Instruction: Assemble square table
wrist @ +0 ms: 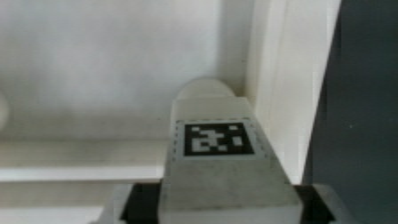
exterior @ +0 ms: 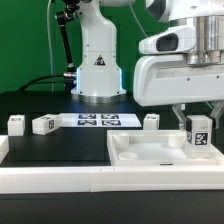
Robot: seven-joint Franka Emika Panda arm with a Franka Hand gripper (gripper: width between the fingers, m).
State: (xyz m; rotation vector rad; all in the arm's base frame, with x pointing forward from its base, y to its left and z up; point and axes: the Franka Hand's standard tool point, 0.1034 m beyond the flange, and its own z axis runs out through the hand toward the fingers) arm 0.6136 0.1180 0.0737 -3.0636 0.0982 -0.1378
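My gripper (exterior: pixel 198 120) is shut on a short white leg (exterior: pixel 198 138) with a black-and-white tag, holding it upright over the right end of the white square tabletop (exterior: pixel 150 152), which lies flat on the black table. In the wrist view the leg (wrist: pixel 214 115) fills the gap between my fingers (wrist: pixel 143 206), its far end pointing at the tabletop's corner by its raised edge (wrist: pixel 267 60). Three other tagged legs are behind: two at the exterior view's left (exterior: pixel 16 123) (exterior: pixel 43 124) and one beside the tabletop's back edge (exterior: pixel 151 121).
The marker board (exterior: pixel 97 120) lies in front of the robot's white base (exterior: pixel 97 70). A long white rail (exterior: pixel 50 178) edges the front of the black work surface (exterior: pixel 55 148). Black cables hang at the back left.
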